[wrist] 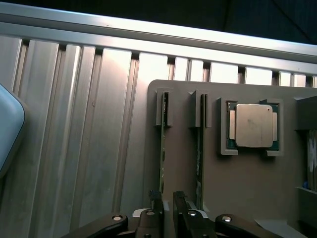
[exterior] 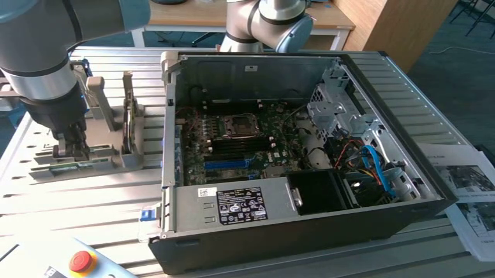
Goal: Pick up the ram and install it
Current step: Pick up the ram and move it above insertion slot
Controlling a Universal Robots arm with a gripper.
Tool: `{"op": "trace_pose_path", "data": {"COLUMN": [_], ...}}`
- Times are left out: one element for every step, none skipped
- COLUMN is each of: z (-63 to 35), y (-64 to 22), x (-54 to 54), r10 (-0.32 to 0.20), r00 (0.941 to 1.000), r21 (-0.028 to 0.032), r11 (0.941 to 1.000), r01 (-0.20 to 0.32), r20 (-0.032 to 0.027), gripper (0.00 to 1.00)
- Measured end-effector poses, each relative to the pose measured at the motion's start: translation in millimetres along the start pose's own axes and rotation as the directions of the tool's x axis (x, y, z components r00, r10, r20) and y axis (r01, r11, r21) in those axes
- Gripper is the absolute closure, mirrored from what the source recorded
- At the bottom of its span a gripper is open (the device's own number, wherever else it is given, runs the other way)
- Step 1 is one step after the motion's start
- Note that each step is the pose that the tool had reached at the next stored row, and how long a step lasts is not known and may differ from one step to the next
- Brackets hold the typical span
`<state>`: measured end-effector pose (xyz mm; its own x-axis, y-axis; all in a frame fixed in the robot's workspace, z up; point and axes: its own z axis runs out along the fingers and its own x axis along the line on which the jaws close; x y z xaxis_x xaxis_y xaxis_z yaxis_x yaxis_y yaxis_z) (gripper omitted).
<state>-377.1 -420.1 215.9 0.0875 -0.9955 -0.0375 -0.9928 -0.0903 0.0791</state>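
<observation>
A: Pincer [wrist: 167, 202]?
B: Spread, just at the ram's [wrist: 162, 148] middle; nothing pinched.
A: Progress?
B: None showing; ram stands on edge in its holder [wrist: 237, 183] on the counter [wrist: 74, 148], beside the computer [exterior: 309, 231]; lifting and installing remain.

On the table [exterior: 93, 202] we find the computer case [exterior: 309, 231] in the middle, lying open, with the motherboard [exterior: 240, 145] inside it. The holder [exterior: 116, 159] stands at the exterior view's left of the case and the papers [exterior: 468, 185] lie at its right. The gripper [exterior: 71, 147] hangs over the holder, its parted fingers at the middle of the ram [wrist: 163, 148]. We see the ram and a second stick [wrist: 200, 144] on edge in neighbouring slots, and the CPU [wrist: 254, 125] flat in a recess just beyond the second stick.
</observation>
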Motion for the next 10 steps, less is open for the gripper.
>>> {"op": "trace_pose_path", "data": {"z": [0.0,0.1,0.4,0.6,0.7,0.9,1.2,1.2,1.2,1.2], "y": [0.0,0.0,0.6,1.7,2.9,4.3,5.3,5.7,5.7,5.8], "x": [0.0,0.0,-0.1,-0.1,-0.2,-0.4,-0.5,-0.5,-0.5,-0.5], "r10": [0.0,0.0,0.0,0.0,0.0,0.0,0.0,0.0,-0.001,-0.001], "r00": [1.0,1.0,1.0,1.0,1.0,1.0,1.0,1.0,1.0,1.0], "r21": [0.0,0.0,0.0007,0.0014,0.0019,0.0024,0.003,0.0031,0.0032,0.0031], "r11": [1.0,1.0,1.0,1.0,1.0,1.0,1.0,1.0,1.0,1.0], "r01": [0.0,0.0,0.0,0.0,0.0,0.0,0.0,0.0,0.001,0.001], "r20": [0.0,0.0001,0.0003,0.0002,0.0001,-0.0001,-0.0001,-0.0001,-0.0002,-0.0002], "gripper": [0.76,0.76,0.76,0.76,0.76,0.76,0.76,0.76,0.76,0.76]}}
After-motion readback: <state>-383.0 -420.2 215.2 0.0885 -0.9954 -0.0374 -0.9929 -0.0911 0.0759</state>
